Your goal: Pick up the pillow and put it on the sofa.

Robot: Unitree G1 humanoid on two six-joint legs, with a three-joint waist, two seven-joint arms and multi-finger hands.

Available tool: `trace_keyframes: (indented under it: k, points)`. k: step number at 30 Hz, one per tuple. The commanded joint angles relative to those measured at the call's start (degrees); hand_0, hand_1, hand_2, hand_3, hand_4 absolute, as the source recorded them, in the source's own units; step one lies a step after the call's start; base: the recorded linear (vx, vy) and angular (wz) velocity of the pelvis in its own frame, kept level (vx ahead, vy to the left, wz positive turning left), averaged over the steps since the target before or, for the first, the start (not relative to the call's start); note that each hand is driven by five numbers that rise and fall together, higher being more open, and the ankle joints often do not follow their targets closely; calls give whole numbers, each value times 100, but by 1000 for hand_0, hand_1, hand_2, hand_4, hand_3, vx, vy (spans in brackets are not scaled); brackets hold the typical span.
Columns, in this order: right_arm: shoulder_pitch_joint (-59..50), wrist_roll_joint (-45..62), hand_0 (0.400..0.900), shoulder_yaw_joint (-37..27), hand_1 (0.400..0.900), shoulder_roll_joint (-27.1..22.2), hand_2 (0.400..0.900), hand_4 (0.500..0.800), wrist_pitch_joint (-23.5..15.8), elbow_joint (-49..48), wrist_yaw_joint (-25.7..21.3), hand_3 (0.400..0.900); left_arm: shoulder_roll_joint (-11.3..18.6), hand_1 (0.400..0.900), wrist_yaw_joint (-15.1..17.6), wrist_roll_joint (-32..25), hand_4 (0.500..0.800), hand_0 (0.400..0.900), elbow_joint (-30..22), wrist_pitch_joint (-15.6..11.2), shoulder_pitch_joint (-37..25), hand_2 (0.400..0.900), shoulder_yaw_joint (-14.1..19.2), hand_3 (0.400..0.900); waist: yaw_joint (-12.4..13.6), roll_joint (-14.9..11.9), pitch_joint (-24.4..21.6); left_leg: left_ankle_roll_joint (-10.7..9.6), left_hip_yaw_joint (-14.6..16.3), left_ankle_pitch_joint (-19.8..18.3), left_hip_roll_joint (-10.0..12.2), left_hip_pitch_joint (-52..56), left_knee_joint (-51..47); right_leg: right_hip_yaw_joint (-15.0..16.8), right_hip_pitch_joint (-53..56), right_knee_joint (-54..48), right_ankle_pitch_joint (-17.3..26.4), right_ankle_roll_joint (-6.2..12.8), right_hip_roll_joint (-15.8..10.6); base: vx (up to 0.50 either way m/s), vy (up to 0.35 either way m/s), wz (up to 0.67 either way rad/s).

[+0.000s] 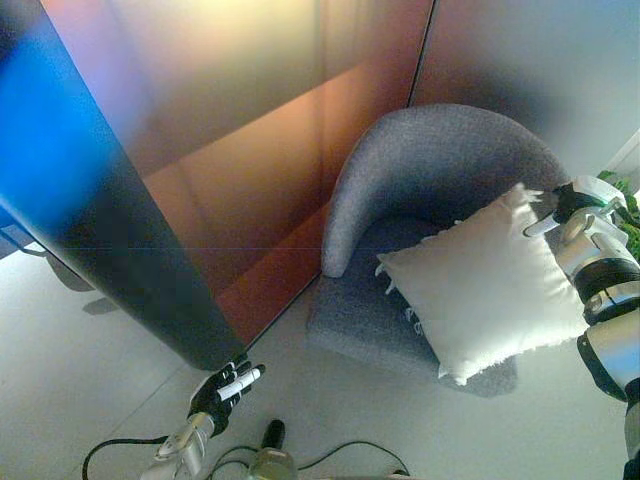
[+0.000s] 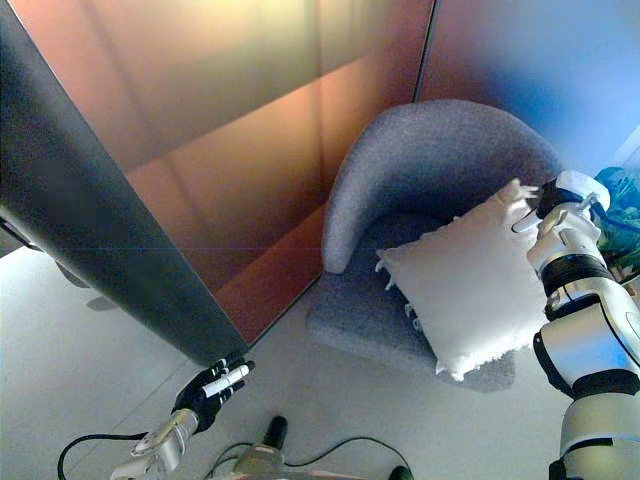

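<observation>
**White pillow at the grey seat, close to done**

White and fringed at the edges, the pillow (image 1: pixel 485 280) is tilted over the sofa (image 1: pixel 430 165), a grey, round-backed seat standing at about two o'clock in the view. By its upper right corner is the right hand (image 2: pixel 556 205), whose fingers are spread and do not grip the cloth. The lower corner points towards five o'clock and overhangs the front edge of the cushion; whether the underside already touches the cushion cannot be told from here.

The left hand (image 1: pixel 226 386) hangs idle at seven o'clock, low over the floor (image 1: pixel 90 340), its fingers spread and holding nothing.

The step in hand looks like the placing itself, and the task is close to done. To do it well, the arm should probably nudge the pillow a little towards eleven o'clock, deeper into the seat and nearer the curved back. As it is now, much of the pillow's weight sits towards the front edge, so it might slide off onto the floor. Letting the top lean against the backrest should settle it. Only then should the fingers draw clear, upward, without dragging the fringe along.
</observation>
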Motion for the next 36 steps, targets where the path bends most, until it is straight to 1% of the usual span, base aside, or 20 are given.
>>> trace_keyframes:
  k: [1, 7, 9, 12, 16, 17, 21, 23, 24, 26, 30, 35, 36]
  points:
    - [-900, -503, 900, 284, 900, -606, 900, 800, 61, 180, -600, 900, 361, 900, -135, -67, 800, 900, -367, -290, -137, 900, -489, 900, 170, -185, -327, 76, 65, -152, 170, 74, -37, 107, 116, 34, -83, 282, -462, 63, -5, 0]
    - [-782, -521, 900, 124, 900, -614, 900, 800, 183, 180, -1070, 900, 381, 900, -198, -23, 800, 900, -342, -286, -46, 900, -458, 900, 168, -193, -387, 79, 97, -178, 180, 172, -37, 101, 218, 22, -113, 279, -441, 42, -5, 0]
    - [-706, -472, 900, 6, 900, -635, 900, 800, 168, 113, -1249, 900, 388, 900, -215, -51, 800, 900, -334, -308, -20, 900, -452, 900, 153, -193, -408, 74, 106, -181, 184, 185, -37, 107, 231, 22, -118, 285, -439, 0, 0, 0]
    - [-534, -430, 900, -195, 900, -620, 900, 800, 95, -30, -1325, 900, 382, 900, -228, -51, 800, 900, -338, -317, 4, 900, -408, 900, 126, -199, -436, 71, 124, -187, 186, 201, -37, 120, 243, 22, -126, 287, -433, 0, 0, 0]
    - [79, -174, 900, -497, 900, -509, 900, 800, -78, -537, -1156, 900, 334, 900, -226, -49, 800, 900, -364, -311, 41, 900, -234, 900, 44, -208, -464, 69, 192, -214, 194, 262, -37, 156, 277, 33, -144, 295, -450, 6, 4, -3]
    - [255, 26, 900, -609, 900, -466, 900, 800, -152, -637, -1209, 900, 315, 900, -191, -43, 800, 900, -384, -323, 62, 900, -202, 900, 25, -210, -466, 72, 207, -227, 198, 286, -37, 168, 287, 33, -148, 291, -446, 13, 0, -10]
    - [1086, 920, 900, -1345, 900, -191, 900, 800, -418, -1224, -1291, 900, 234, 900, -170, -81, 800, 900, -303, -381, 133, 900, -2, 900, -80, -213, -452, 81, 296, -256, 204, 365, -37, 213, 313, 52, -149, 284, -452, -7, -8, -11]
    - [1689, 1137, 900, -1697, 900, 61, 900, 800, -564, -1745, -1155, 900, 150, 900, -186, -13, 800, 900, -205, -388, 122, 900, 169, 900, -180, -218, -425, 90, 348, -267, 206, 405, -37, 263, 309, 73, -139, 280, -457, -29, -27, -14]
    - [1875, 1163, 900, -1751, 900, 121, 900, 800, -501, -1954, -1146, 900, 128, 900, -154, -2, 800, 900, -213, -372, 124, 900, 191, 900, -205, -225, -421, 96, 364, -270, 204, 419, -37, 284, 309, 79, -135, 276, -458, -26, -37, -15]
    - [2470, 1225, 900, -1961, 900, 313, 900, 800, -526, -2413, -1184, 900, 40, 900, -129, 65, 800, 900, -223, -390, 181, 900, 293, 900, -301, -230, -405, 114, 425, -267, 209, 462, -37, 349, 300, 96, -118, 267, -451, -16, -38, -16]
    - [3089, 1418, 900, -2245, 900, 499, 900, 800, -796, -2668, -1227, 900, -55, 900, -98, 126, 800, 900, -177, -477, 172, 900, 314, 900, -419, -249, -414, 134, 512, -266, 214, 505, -37, 441, 273, 100, -97, 258, -432, -9, -28, -13]
    - [3783, 1806, 900, -2526, 900, 918, 900, 800, -1405, -2845, -1097, 900, -178, 900, -56, 223, 800, 900, -161, -557, 106, 900, 338, 900, -543, -251, -441, 140, 578, -269, 213, 499, -37, 513, 216, 93, -71, 258, -421, -13, -11, -6]
    - [3890, 1876, 900, -2540, 900, 982, 900, 800, -1431, -2947, -1116, 900, -194, 900, -22, 263, 800, 900, -158, -565, 100, 900, 354, 900, -560, -253, -445, 138, 589, -263, 214, 494, -37, 522, 205, 95, -64, 264, -424, 0, 0, 0]
